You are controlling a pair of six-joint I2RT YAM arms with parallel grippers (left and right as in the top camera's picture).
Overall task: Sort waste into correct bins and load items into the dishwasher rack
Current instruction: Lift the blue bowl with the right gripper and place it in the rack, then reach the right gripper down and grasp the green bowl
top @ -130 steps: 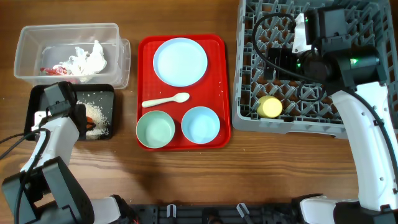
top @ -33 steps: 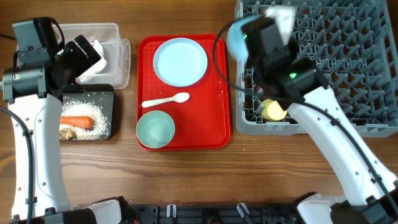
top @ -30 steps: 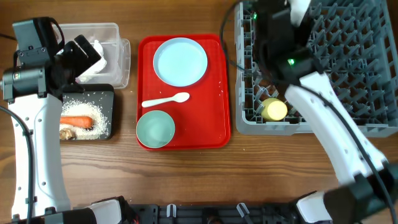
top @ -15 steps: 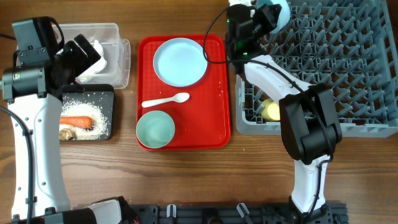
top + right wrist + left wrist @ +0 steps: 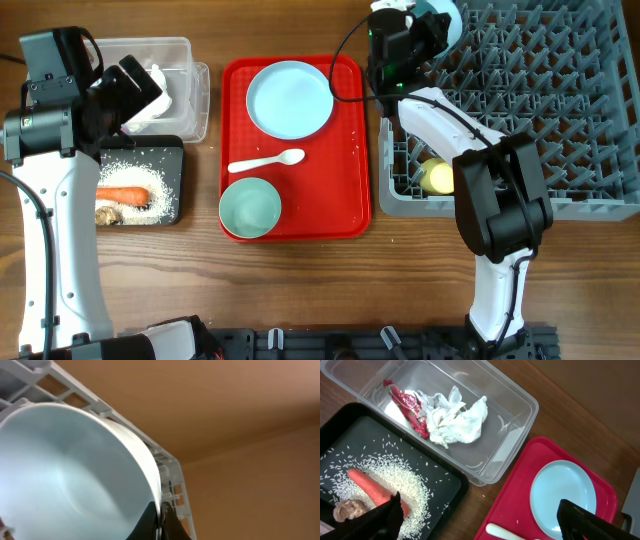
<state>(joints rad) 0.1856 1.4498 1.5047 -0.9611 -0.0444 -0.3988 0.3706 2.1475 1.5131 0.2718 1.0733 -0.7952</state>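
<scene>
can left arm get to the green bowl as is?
Likely yes: the left hand is open and empty, and the green bowl sits uncovered in the red tray's corner nearest that arm, with nothing between.

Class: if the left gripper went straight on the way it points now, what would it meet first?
Probably the tub, at its near wall beside the napkin. The open left gripper points down at it, though depth is unclear.
</scene>
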